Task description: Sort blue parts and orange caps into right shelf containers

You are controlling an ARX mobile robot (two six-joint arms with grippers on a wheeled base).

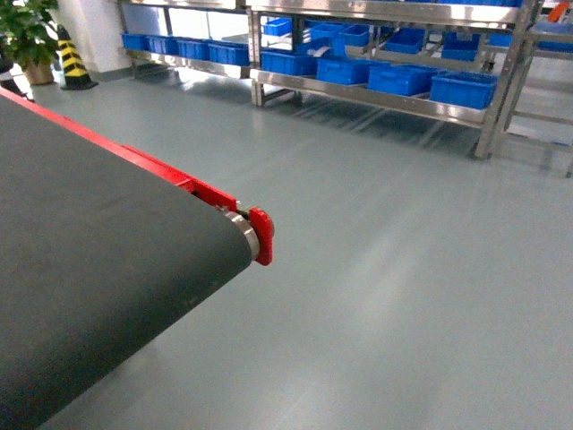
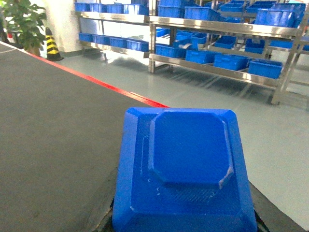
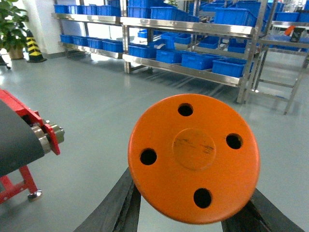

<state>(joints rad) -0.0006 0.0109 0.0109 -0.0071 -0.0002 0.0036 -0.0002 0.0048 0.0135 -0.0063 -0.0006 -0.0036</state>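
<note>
Orange cap (image 3: 193, 157) in right gripper (image 3: 193, 212), blue part (image 2: 186, 169) in left gripper (image 2: 183, 224)

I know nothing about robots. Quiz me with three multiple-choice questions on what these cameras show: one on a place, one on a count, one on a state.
1. Where do the blue crates stand?
A. on the floor
B. on metal shelves
C. on the belt

2. How many holes pierce the orange cap?
A. two
B. four
C. six

3. What does the left gripper carry?
A. nothing
B. an orange cap
C. a blue part

Answers: B, the crates line steel racks; B, four round holes ring its centre; C, the blue part fills the left wrist view.
</note>
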